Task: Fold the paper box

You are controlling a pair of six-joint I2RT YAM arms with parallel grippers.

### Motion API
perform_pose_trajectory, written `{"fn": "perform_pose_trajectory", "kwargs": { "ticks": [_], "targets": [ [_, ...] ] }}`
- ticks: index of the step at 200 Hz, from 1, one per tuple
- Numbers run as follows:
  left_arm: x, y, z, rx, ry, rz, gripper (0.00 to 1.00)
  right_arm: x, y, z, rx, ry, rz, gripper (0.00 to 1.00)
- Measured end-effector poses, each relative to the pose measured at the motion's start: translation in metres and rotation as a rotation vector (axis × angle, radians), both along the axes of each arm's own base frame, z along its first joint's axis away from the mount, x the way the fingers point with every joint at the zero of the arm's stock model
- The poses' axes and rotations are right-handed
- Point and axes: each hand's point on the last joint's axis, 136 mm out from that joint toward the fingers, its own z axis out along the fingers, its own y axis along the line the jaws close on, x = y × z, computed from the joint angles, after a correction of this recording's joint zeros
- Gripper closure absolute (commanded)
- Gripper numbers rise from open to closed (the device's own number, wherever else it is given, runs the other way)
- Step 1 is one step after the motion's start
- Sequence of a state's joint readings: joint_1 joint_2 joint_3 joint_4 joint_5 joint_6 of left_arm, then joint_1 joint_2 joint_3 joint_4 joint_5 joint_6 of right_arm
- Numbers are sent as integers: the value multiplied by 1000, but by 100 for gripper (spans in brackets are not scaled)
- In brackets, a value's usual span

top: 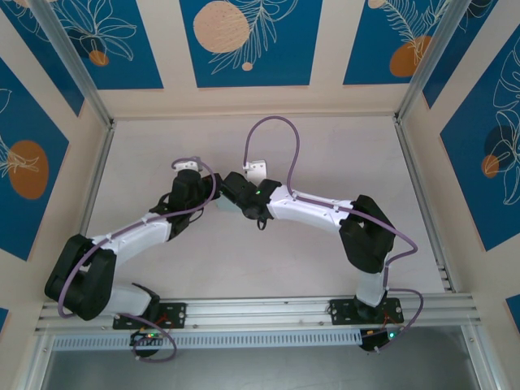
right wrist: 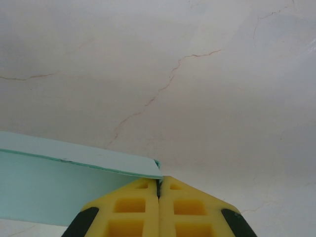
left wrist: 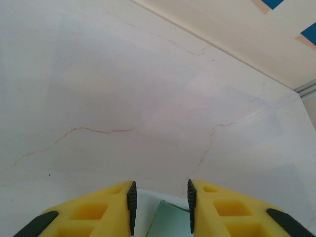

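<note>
The paper box [right wrist: 59, 185] is pale light-blue card and lies low on the left in the right wrist view, with one panel edge running to a corner. My right gripper [right wrist: 159, 181] is shut on that corner, its yellow fingers pressed together on the thin card. In the left wrist view more of the paper box [left wrist: 170, 219] shows in the gap between the pads of my left gripper [left wrist: 160, 190], whose jaws stand apart. Seen from above, the left arm [top: 138, 231] and the right arm [top: 309, 210] meet at mid-table, and their wrists hide part of the box.
The pale marbled tabletop [top: 325, 154] stretches beyond both grippers. Aluminium posts and blue patterned walls [top: 244, 41] enclose it at the back and sides. A small white part [top: 256, 168] stands just behind the right wrist; I cannot tell what it is.
</note>
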State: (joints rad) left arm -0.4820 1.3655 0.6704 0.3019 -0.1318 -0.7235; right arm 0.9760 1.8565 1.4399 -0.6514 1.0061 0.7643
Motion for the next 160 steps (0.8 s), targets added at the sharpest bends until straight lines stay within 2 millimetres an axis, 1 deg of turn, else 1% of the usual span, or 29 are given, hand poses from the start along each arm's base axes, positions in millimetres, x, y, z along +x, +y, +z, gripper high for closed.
{"fn": "perform_pose_trajectory", "kwargs": {
  "ticks": [17,35,48,85,109,127,147,160],
  "targets": [
    [0,0,-1,-1,-3,1,67,0,0,0,2,0,-2,100],
    [-2,2,-12,14,20,7,67,-2,2,-5,2,17,5,100],
    [-3,3,-16,18,28,7,68,-3,2,-8,-8,25,6,100],
    [-6,4,-18,22,35,7,68,-7,3,-10,-16,34,15,97],
    [-8,6,-18,24,37,10,68,-10,5,-11,-21,37,23,91],
    [-10,7,-21,25,41,11,68,-13,7,-12,-23,49,34,85],
    [-13,9,-27,30,54,13,69,-21,10,-17,-50,78,52,71],
    [-13,10,-28,30,53,19,69,-25,10,-16,-69,83,61,65]
  ]
}}
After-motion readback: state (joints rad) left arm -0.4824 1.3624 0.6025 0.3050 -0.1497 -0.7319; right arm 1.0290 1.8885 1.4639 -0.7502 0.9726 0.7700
